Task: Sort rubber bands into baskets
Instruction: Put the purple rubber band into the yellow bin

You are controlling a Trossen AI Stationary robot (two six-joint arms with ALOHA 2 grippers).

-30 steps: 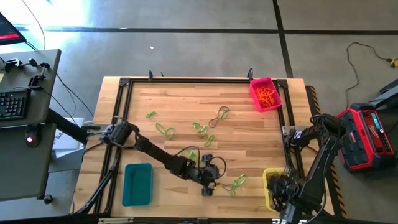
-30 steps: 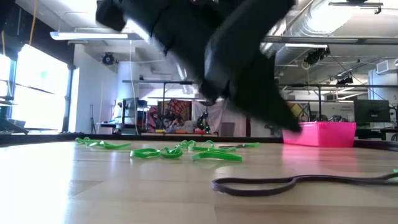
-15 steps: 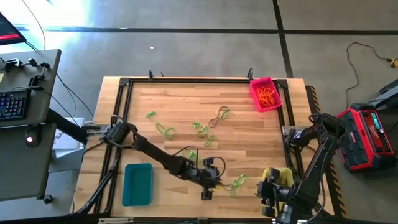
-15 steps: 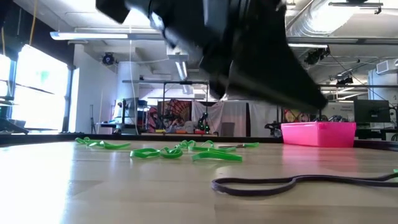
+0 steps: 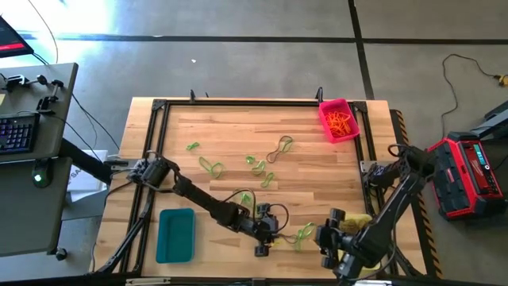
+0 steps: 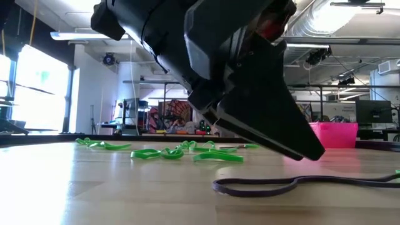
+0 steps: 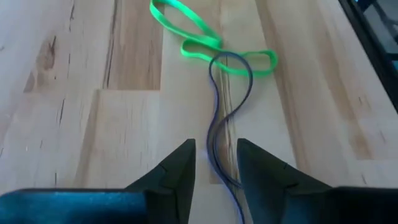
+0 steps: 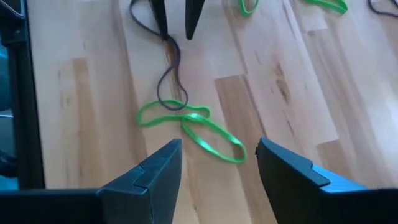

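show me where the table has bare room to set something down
Bare wood runs along the far edge of the table, between the frame and the pink basket, and beside the teal basket. The middle is crowded with green rubber bands; the left end effector and right end effector fill the near edge.

bands (image 5: 262,171): green/dark, loose (some overlapping) | baskets (image 5: 175,235): corners

Yellow plastic basket (image 5: 359,220) at table's right front corner mostly hidden under right arm; yellow-brown bands partly visible inside. Dark thin rubber band (image 7: 225,124) runs between left gripper (image 7: 214,163) fingers and off left wrist picture's edge. Low view: bulky dark arm blocks left end of pink-red plastic basket (image 6: 337,134). Orange bands in that basket too small to count from above.
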